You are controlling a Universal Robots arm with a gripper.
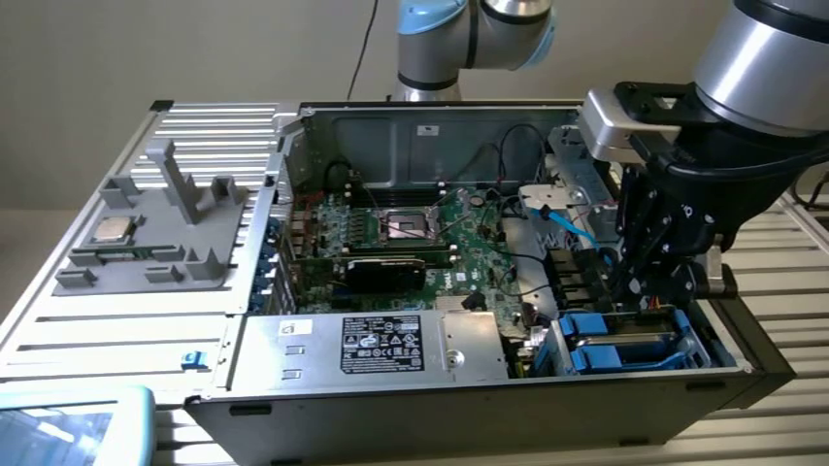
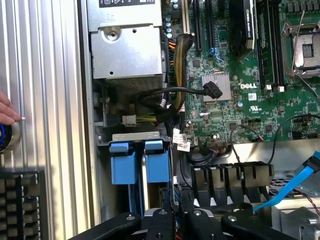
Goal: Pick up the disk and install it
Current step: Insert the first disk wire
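Blue plastic frames mark the drive bay [image 1: 642, 340] at the front corner of the opened computer case [image 1: 518, 388], on the exterior view's right. The disk [image 2: 152, 167] is seen standing on edge in that bay, its blue frame beside a second blue carrier [image 2: 123, 162], directly under the gripper [image 1: 644, 291]. The black gripper is lowered into the case over the bay. Its fingers are drawn nearly together in the wrist view, just above the upper edge of the disk; whether that edge is actually pinched cannot be told, since the contact point is hidden by the gripper's own linkage.

Beside the bay, the silver power supply [image 1: 376, 345] with its black label is mounted along the front wall. The green motherboard [image 1: 414, 243] lies behind it, with an empty processor socket [image 1: 412, 225] visible. A grey fixture [image 1: 155, 233] carrying a small silver processor chip [image 1: 112, 231] rests on the slatted table [image 1: 116, 330], at the exterior view's left. A person's fingertips [image 2: 7, 112] are noted at the wrist view's edge.
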